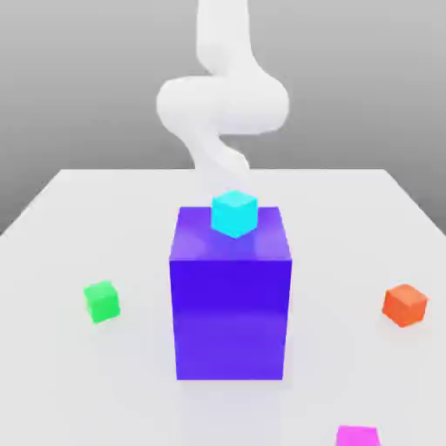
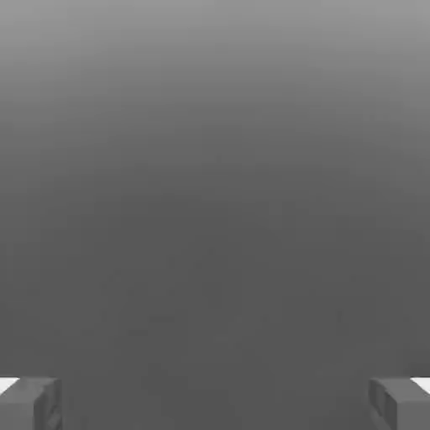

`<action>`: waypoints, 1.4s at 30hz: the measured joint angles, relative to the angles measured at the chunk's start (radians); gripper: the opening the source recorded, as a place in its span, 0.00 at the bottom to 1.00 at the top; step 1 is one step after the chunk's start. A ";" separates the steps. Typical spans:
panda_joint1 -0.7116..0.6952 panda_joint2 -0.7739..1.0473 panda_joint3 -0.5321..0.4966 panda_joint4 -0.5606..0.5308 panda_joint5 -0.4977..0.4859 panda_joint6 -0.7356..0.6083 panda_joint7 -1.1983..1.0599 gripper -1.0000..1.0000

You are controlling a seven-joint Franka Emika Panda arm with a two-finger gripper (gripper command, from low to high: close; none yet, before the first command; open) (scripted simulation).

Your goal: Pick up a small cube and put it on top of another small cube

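From where I stand, the big blue block (image 1: 230,318) sits upright on the white table (image 1: 144,196), and the cyan cube (image 1: 234,214) is on top of it. Near the table's edge at the exterior view's left lies the green cube (image 1: 102,301); toward the edge at the exterior view's right is the orange cube (image 1: 405,305). A magenta cube (image 1: 358,436) shows partly, nearer the viewer. The white arm (image 1: 223,104) rises behind the block, its gripper (image 2: 215,405) spread wide with nothing between the jaws.
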 joint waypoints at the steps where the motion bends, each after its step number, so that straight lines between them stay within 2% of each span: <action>1: -0.008 0.039 0.017 0.003 -0.009 0.009 0.017 0.50; 10: -0.050 0.368 0.137 0.026 -0.107 0.086 0.181 0.50; 17: -0.044 0.623 0.194 0.044 -0.189 0.144 0.311 0.50; 24: 0.000 0.871 0.207 0.061 -0.231 0.208 0.413 0.50; 31: 0.042 1.104 0.228 0.075 -0.206 0.285 0.468 0.50; 35: 0.084 1.248 0.183 0.105 -0.248 0.384 0.507 0.50; 36: 0.092 1.271 0.173 0.111 -0.257 0.401 0.514 0.00; 42: 0.096 1.283 0.168 0.113 -0.261 0.411 0.517 0.00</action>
